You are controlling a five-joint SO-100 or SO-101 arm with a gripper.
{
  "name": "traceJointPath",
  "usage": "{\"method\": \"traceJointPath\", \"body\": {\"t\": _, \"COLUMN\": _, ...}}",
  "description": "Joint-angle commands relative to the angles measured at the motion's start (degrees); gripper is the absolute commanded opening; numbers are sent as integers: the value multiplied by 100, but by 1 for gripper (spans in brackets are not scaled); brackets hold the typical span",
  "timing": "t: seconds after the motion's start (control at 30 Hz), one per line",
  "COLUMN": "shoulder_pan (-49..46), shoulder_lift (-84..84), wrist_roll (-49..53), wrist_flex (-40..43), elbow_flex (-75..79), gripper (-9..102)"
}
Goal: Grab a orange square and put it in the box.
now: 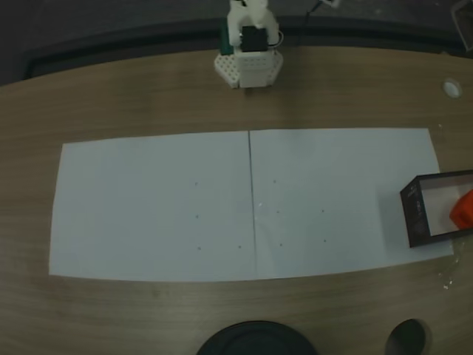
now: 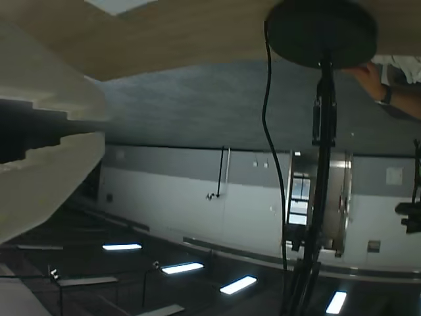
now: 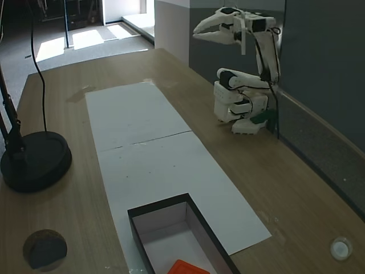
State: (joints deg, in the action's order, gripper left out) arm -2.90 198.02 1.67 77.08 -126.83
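Observation:
The orange square (image 1: 462, 209) lies inside the box (image 1: 412, 214) at the right edge of the paper in a fixed view. In the other fixed view, the orange square (image 3: 188, 267) shows at the bottom edge, on the pale floor of the black-walled box (image 3: 159, 206). The white arm (image 1: 251, 33) is folded back over its base at the far side of the table. My gripper (image 3: 197, 32) is held high in the air, far from the box, its fingers together with nothing between them. The wrist view has two pale fingers (image 2: 46, 92) at the left, pointing out into the room.
Two white paper sheets (image 1: 185, 200) cover the table's middle. A black lamp base (image 3: 34, 160) with a pole stands at the near table edge. A dark round disc (image 3: 44, 248) and a small white cap (image 3: 340, 248) lie on the wood. A person's hand (image 2: 368, 76) shows beside the lamp base.

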Motion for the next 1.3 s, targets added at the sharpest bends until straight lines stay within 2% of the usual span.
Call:
{"method": "traceJointPath", "body": {"t": 0.0, "shoulder_pan": -299, "shoulder_lift": 79, "wrist_roll": -132, "wrist_flex": -598, "elbow_flex": -633, "gripper": 0}}
{"method": "traceJointPath", "body": {"t": 0.17, "shoulder_pan": -466, "shoulder_lift": 70, "wrist_roll": -132, "wrist_flex": -1679, "elbow_flex": -2013, "gripper": 0}}
{"method": "traceJointPath", "body": {"t": 0.3, "shoulder_pan": -448, "shoulder_lift": 70, "wrist_roll": -158, "wrist_flex": -2048, "elbow_flex": -3050, "gripper": 0}}
{"method": "traceJointPath", "body": {"t": 0.53, "shoulder_pan": -334, "shoulder_lift": 79, "wrist_roll": -141, "wrist_flex": -1890, "elbow_flex": -4166, "gripper": 0}}
{"method": "traceJointPath", "body": {"t": 0.77, "shoulder_pan": 229, "shoulder_lift": 79, "wrist_roll": -141, "wrist_flex": -369, "elbow_flex": -4298, "gripper": 0}}
{"method": "traceJointPath", "body": {"t": 1.27, "shoulder_pan": 105, "shoulder_lift": 70, "wrist_roll": -185, "wrist_flex": -308, "elbow_flex": -4500, "gripper": 0}}
